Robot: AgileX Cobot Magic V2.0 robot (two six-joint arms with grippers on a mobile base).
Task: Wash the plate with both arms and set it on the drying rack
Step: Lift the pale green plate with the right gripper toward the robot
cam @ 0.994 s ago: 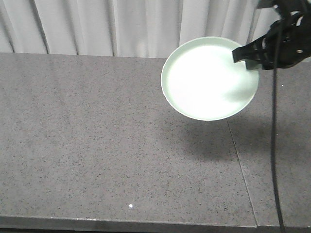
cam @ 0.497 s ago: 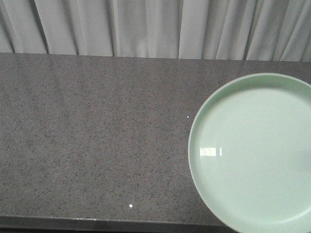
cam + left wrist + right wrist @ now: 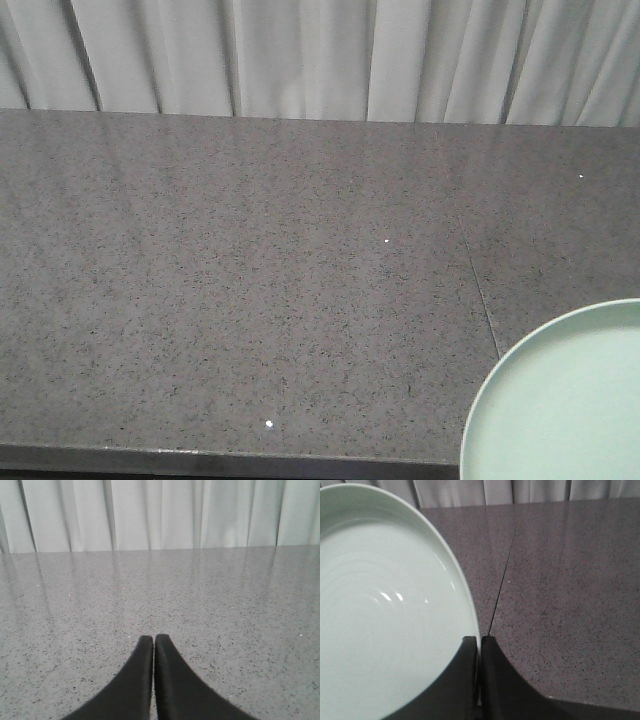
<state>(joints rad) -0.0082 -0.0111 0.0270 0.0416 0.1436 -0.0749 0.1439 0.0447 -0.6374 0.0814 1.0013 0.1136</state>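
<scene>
Plate (image 3: pixel 385 610) is pinched by its rim in the right tool (image 3: pixel 479 641), with the disc spreading off to that tool's left, held over the speckled grey tabletop (image 3: pixel 250 300). Left tool (image 3: pixel 153 638) is squeezed together on nothing, so it'd probably need to reach rightward to help.

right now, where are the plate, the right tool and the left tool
plate (image 3: pixel 565 400), front view, on its pale green inner surface.
right tool (image 3: pixel 479 640), right wrist view, between its fingertips, shut on the plate's rim.
left tool (image 3: pixel 153 638), left wrist view, between its closed fingertips.
</scene>
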